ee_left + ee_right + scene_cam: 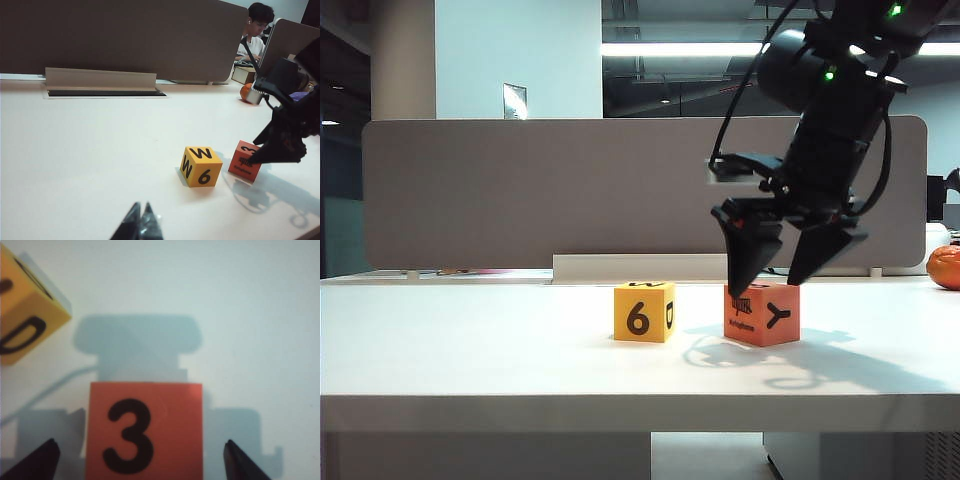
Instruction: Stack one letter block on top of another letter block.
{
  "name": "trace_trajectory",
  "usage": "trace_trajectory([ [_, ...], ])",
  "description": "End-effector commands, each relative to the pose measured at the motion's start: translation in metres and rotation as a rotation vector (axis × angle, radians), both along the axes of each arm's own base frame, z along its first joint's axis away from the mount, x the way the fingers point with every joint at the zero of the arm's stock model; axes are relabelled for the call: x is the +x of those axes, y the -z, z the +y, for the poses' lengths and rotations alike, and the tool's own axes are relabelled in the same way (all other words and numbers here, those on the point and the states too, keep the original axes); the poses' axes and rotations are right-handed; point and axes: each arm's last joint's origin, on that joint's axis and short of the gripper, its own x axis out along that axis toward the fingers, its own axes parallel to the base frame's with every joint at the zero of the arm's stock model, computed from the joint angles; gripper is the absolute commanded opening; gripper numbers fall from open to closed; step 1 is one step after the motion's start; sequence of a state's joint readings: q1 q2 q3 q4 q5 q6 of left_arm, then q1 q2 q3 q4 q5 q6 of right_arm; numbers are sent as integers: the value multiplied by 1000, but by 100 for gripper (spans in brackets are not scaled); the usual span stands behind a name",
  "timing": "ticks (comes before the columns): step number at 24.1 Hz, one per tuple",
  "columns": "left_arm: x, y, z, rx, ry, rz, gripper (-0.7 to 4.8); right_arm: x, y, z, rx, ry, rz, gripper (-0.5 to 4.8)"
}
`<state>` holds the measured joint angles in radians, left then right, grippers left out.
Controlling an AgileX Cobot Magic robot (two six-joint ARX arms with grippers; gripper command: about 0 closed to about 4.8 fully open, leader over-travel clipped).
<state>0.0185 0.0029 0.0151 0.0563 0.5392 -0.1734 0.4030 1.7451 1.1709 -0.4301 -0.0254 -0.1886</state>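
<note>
- While the white table [470,350] fills the lower half of the exterior view, the yellow block [644,312] sits on it a little left of the middle, a black "6" facing the camera and a "D" on its right side.
- Just right of it, apart from it and also on the table, stands the orange-red block [761,314], with a small black picture and text on its front and a "Y" on its right side.
- Directly over the orange-red block hangs the right gripper [783,275], coming down from the upper right of the exterior view; its two dark fingers are spread wide, tips pointing down on either side of the block's top, and they hold nothing.
- At the far right edge of the exterior view an orange round thing [946,267] lies on the table, well apart from the blocks.
- In the left wrist view the left gripper [140,225] shows at the bottom edge near the middle, its dark tips pressed together with nothing between them; the yellow block [200,166] lies to the right of centre with "W" on top, and the orange-red block [244,161] is just right of that.
- In the right wrist view the yellow block [25,315] is at the upper left, the orange-red block [145,430] with a "3" on top is at the bottom middle, and one fingertip [35,462] stands clear on each side of it.
</note>
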Motion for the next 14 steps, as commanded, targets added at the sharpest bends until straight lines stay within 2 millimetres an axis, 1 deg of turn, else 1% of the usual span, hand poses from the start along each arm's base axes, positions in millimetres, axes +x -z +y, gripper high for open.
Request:
trace_trajectory([
  [1,0,-2,0,1,5,-13,-6,2,4,1,-6,2,6,479],
  [5,0,-2,0,1,5,-12,-6,4,11,2,-13,2,23,479],
  [10,0,-2,0,1,5,-12,-6,5,10,3,-7,2,7,479],
  [13,0,-2,0,1,5,-13,-6,6,10,3,-4,2,-1,418],
  [14,0,-2,0,1,5,-13,-6,6,9,3,-2,2,-4,410],
])
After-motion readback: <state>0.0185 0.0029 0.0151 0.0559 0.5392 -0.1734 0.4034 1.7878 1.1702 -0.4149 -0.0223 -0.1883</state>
